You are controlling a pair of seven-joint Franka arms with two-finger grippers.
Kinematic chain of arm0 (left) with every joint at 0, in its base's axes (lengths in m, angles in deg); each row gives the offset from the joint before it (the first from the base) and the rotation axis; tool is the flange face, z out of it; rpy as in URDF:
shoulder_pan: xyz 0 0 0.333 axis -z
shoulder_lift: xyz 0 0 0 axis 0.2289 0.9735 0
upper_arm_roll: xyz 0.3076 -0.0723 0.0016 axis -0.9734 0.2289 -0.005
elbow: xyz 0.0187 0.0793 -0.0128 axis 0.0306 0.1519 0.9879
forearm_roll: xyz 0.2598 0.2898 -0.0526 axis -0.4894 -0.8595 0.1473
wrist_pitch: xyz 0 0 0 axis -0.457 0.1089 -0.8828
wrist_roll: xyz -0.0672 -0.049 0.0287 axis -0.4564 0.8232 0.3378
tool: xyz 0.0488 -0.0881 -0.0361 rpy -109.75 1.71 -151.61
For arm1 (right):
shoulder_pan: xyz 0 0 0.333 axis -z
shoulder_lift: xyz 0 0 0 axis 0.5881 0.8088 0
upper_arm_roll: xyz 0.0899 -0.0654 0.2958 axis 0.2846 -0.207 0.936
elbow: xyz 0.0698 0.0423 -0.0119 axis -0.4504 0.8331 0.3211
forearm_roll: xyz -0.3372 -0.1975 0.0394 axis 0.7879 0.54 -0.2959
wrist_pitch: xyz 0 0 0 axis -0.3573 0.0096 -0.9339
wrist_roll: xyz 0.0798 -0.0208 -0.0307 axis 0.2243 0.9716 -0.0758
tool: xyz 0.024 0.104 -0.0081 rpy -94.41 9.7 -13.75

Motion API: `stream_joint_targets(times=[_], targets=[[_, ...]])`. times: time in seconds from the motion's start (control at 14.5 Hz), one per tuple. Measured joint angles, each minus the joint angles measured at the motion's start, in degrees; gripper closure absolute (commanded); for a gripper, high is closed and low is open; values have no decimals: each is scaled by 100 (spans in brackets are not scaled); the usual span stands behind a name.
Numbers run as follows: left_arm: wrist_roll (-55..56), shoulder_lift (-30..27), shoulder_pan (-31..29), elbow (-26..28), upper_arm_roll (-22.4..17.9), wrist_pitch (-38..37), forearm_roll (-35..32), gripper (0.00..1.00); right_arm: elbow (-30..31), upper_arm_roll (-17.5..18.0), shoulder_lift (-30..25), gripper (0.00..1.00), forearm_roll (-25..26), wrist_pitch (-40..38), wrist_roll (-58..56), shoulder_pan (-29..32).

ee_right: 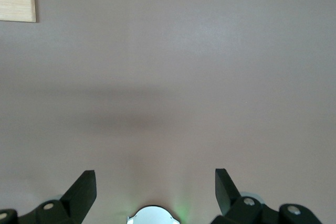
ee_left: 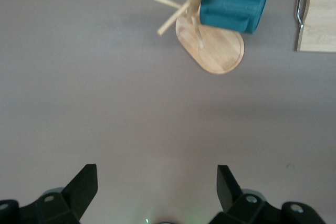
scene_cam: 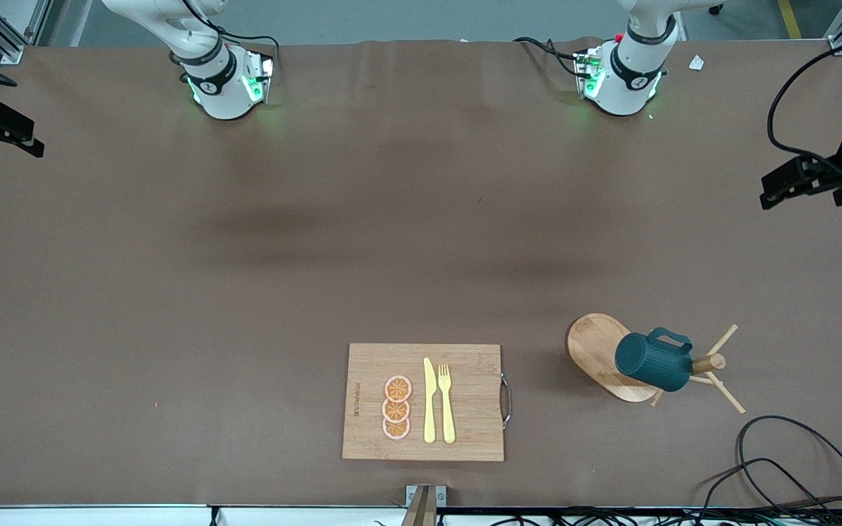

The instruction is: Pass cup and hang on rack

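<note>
Ribbed teal cup [scene_cam: 653,361] on wooden-pegged rack [scene_cam: 600,356]; both claws [ee_left: 157,184] [ee_right: 156,184] apart.

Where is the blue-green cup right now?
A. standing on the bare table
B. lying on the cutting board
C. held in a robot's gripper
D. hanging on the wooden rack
D: the cup hangs on a peg of the rack, above its oval base, while the left gripper and the right gripper are both open, holding nothing.
</note>
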Motion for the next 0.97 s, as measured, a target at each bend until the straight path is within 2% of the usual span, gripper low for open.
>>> stream_joint_targets(times=[0.28, 0.62, 0.97], targets=[[-4, -551, 434, 772, -624, 57, 296, 0, 0, 0, 0, 0, 0, 0, 0, 0], [-4, -1077, 529, 1543, -657, 450, 296, 0, 0, 1, 0, 0, 0, 0, 0, 0], [-4, -1159, 533, 1611, -643, 580, 296, 0, 0, 0, 0, 0, 0, -3, 0, 0]])
